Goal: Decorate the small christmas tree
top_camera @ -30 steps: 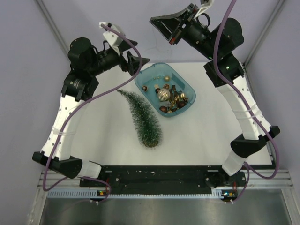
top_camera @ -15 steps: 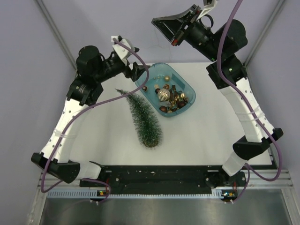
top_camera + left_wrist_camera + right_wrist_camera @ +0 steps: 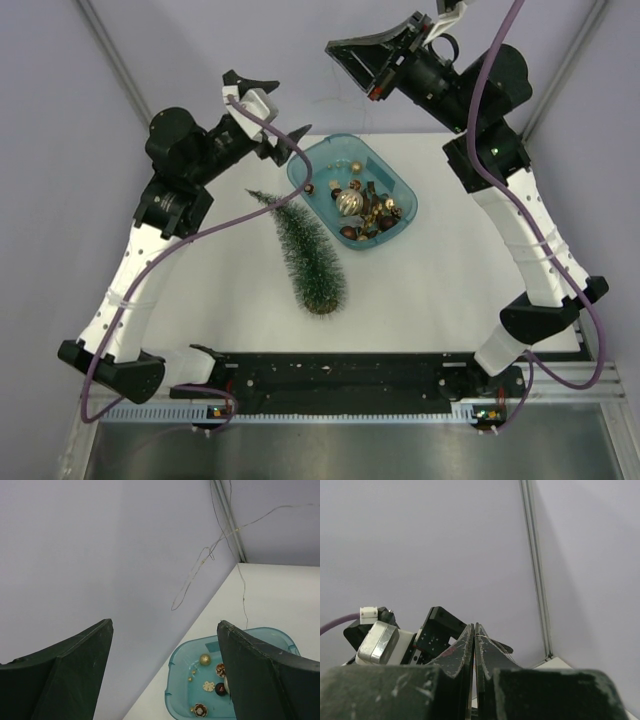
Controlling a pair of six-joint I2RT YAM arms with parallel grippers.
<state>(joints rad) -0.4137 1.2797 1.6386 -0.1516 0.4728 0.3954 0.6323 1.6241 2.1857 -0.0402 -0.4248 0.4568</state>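
The slim, frosted dark-green bottle-brush christmas tree (image 3: 308, 255) stands upright on the white bench (image 3: 450, 290), just left of the teal plastic tray (image 3: 398, 182) holding small ornaments. The left end effector (image 3: 164, 625) hangs wide open and empty near the tray's far-left end. The right end effector (image 3: 474, 627) is raised high, its fingers pressed together.

Left gripper (image 3: 272, 108) hovers spread wide just left of the teal tray (image 3: 296, 178); right gripper (image 3: 336, 47), raised behind it, has its fingers pressed together.

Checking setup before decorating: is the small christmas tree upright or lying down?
Upright: the small christmas tree stands on its base on the table.
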